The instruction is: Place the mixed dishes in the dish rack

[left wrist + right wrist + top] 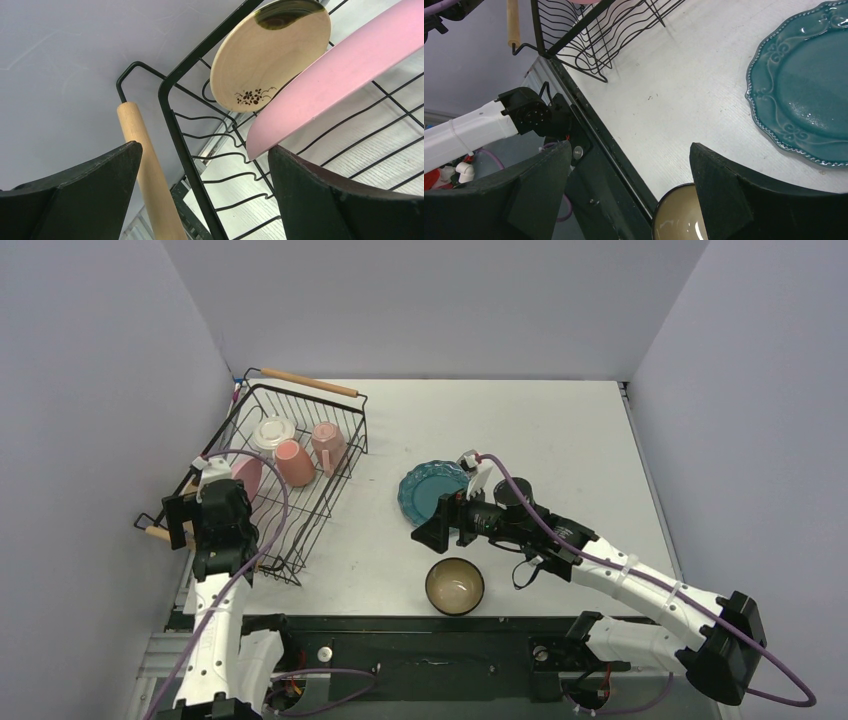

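Observation:
The black wire dish rack [300, 502] stands at the left with a white mug [273, 432], two pink mugs [293, 462] [328, 445] and a pink plate [246, 477] inside. My left gripper [205, 510] is open at the rack's near-left end. In the left wrist view the left gripper [205, 165] straddles the rack's rim wire [175, 125], holding nothing. The pink plate [345, 65] stands on edge by its right finger, with the cream plate [270, 55] behind it. My right gripper [437, 522] is open between the teal plate [432, 490] and the dark bowl [455, 586]. The right wrist view shows the open gripper [629, 170], the teal plate [804, 95] and the bowl [679, 215].
One of the rack's wooden handles [145, 165] lies close by the left finger; the other [309, 382] is at the far end. The left wall is close to the rack. The table's near edge and black frame [589, 150] run just beside the dark bowl.

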{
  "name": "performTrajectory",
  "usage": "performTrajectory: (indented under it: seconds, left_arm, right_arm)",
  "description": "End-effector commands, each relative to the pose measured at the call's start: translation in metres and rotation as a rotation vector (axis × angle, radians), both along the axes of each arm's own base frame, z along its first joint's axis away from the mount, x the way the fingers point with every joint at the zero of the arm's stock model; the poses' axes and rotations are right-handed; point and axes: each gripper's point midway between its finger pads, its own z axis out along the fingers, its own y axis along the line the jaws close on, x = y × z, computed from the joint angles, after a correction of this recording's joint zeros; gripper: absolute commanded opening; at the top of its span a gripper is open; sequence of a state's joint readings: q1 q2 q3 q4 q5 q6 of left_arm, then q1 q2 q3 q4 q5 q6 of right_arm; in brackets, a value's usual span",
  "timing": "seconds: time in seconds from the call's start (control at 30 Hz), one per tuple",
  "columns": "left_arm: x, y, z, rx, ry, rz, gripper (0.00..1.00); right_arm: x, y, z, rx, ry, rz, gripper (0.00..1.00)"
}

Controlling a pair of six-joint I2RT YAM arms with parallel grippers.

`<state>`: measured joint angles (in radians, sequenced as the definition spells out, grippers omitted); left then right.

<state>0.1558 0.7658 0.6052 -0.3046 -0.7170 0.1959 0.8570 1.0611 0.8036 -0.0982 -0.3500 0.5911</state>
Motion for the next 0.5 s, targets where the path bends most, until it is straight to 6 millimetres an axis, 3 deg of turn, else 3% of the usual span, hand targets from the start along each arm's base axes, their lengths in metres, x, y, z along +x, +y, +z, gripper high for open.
performTrajectory:
  seconds: [0.0, 0.23, 0.47]
  left_arm:
    - [0.004, -0.005, 0.03, -0.025, -0.096, -0.01, 0.97]
    - [0.008, -0.014, 0.04, -0.044, -0.129, -0.05, 0.97]
    - [0.004, -0.021, 0.071, -0.024, -0.203, -0.065, 0.96]
  right_arm:
    - [0.007, 0.006, 0.015, 0.039, -0.035, 0.011, 0.83]
    - [0.019, 0.002, 0.011, 0.04, -0.005, -0.012, 0.83]
    - [0.035, -0.006, 0.0, 0.029, 0.043, -0.047, 0.83]
